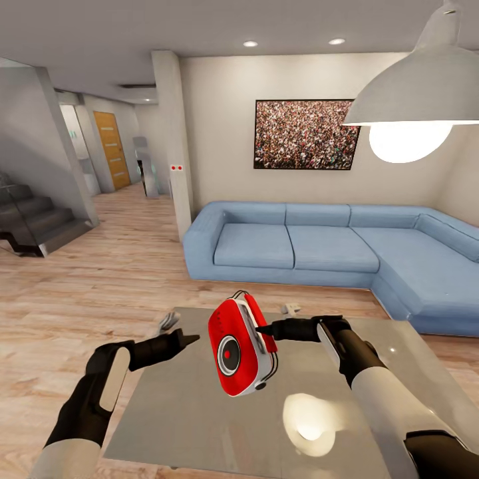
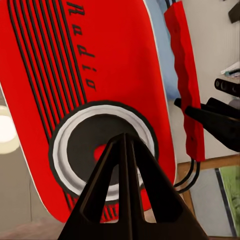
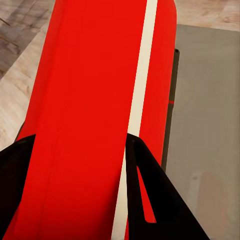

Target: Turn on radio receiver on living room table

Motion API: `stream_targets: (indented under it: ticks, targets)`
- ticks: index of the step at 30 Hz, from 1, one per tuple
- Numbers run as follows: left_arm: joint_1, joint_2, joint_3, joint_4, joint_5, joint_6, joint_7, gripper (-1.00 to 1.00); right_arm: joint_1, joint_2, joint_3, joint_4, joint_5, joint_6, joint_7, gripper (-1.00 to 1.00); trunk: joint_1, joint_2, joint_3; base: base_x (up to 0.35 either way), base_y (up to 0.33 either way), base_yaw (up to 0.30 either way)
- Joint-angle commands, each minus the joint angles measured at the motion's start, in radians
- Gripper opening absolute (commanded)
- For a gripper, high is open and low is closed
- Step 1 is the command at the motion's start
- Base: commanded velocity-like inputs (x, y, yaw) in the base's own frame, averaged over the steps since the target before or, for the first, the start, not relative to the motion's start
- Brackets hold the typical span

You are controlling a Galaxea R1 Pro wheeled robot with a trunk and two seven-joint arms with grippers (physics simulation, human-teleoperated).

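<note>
Clamped around the radio receiver (image 1: 241, 347), the right gripper (image 1: 264, 329) is seen in the head view reaching in from the right, its black fingers set against the receiver's upper side near the red handle (image 1: 259, 324). In the right wrist view the two dark fingers (image 3: 150, 200) are shown straddling the red casing (image 3: 95, 120) and its white band (image 3: 139, 100). The receiver is held tilted above the grey table (image 1: 199, 426), its round dial (image 1: 228, 352) facing the camera. The left gripper (image 1: 186, 340) is pointed at the receiver from the left with its fingers brought together to a closed tip, a small gap being left between tip and casing in the head view. In the left wrist view the joined black fingers (image 2: 127, 200) are aimed at the dial (image 2: 95, 145), beside black grille lines and the word "Radio" (image 2: 82, 45). A lamp's reflection (image 1: 309, 422) is cast on the tabletop. Beyond the table, a blue L-shaped sofa (image 1: 319, 246), a crowd-photo picture (image 1: 306, 134) and a white pendant lamp (image 1: 412, 100) are visible over the light wood floor (image 1: 86, 293).
</note>
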Motion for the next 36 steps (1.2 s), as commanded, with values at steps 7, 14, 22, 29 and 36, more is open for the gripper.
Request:
stream_targets:
  ticks: [7, 14, 22, 29, 36]
  targets:
    - [-0.003, -0.002, -0.021, 0.005, -0.002, 0.000, 0.002, -1.00, 0.000, 0.000, -0.001, -0.001, -0.009, 0.003, 0.000, -1.00, 0.000, 0.000, 0.000, 0.000, 0.000, 0.000]
    - [-0.005, 0.000, -0.027, 0.005, -0.006, 0.000, 0.004, -1.00, 0.000, 0.000, -0.001, -0.001, -0.009, 0.004, 0.000, -1.00, 0.000, 0.000, 0.000, 0.000, 0.000, 0.000]
    - [-0.005, 0.006, -0.028, 0.012, -0.008, 0.001, 0.005, -1.00, -0.001, 0.000, -0.001, -0.001, -0.009, 0.005, 0.000, -1.00, 0.000, 0.000, 0.000, 0.000, 0.000, 0.000]
    - [-0.005, 0.021, -0.025, 0.020, -0.009, 0.001, 0.005, -1.00, 0.000, 0.000, -0.001, -0.001, -0.009, 0.004, 0.000, -1.00, 0.000, 0.000, 0.000, 0.000, 0.000, 0.000]
    - [-0.005, 0.023, -0.026, 0.040, -0.009, 0.000, 0.005, -1.00, 0.000, 0.000, -0.001, -0.001, -0.009, 0.005, 0.002, -1.00, 0.000, 0.000, 0.000, 0.000, 0.000, 0.000]
